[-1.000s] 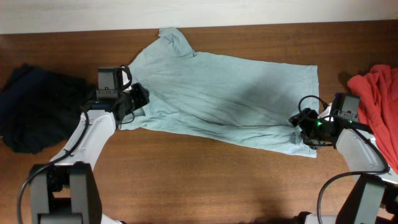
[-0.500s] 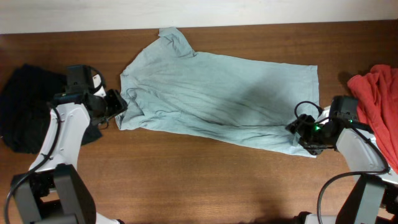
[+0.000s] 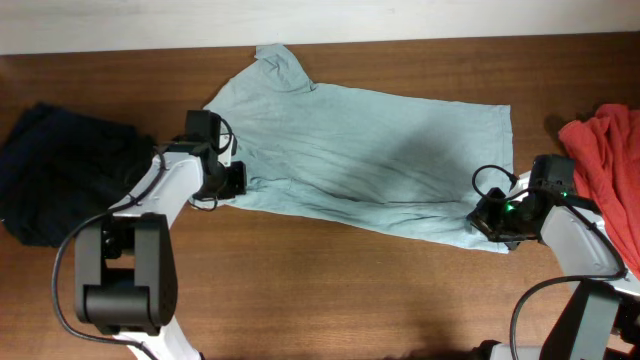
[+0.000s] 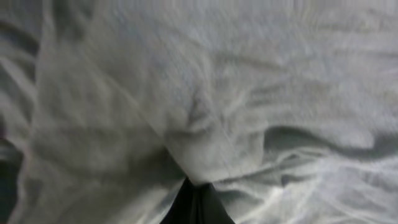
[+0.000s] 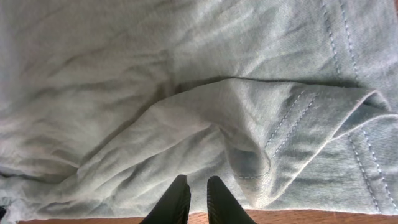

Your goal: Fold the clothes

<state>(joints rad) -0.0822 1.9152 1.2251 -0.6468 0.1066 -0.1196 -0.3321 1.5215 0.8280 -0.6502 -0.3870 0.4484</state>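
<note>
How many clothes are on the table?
3. A pale grey-blue T-shirt is spread across the middle, a navy one is bunched at the left edge, and a red one lies at the right edge, partly cut off. More may be hidden out of view.

A dark brown wooden table (image 3: 300,285) meets a pale strip (image 3: 300,20) behind.

The brown wooden worktop (image 3: 330,290) carries three garments. A pale grey-blue T-shirt (image 3: 360,160) lies spread out across the middle of the frame, a crumpled navy garment (image 3: 60,185) at the left edge, and a bunched red garment (image 3: 605,165) at the right edge.
</note>
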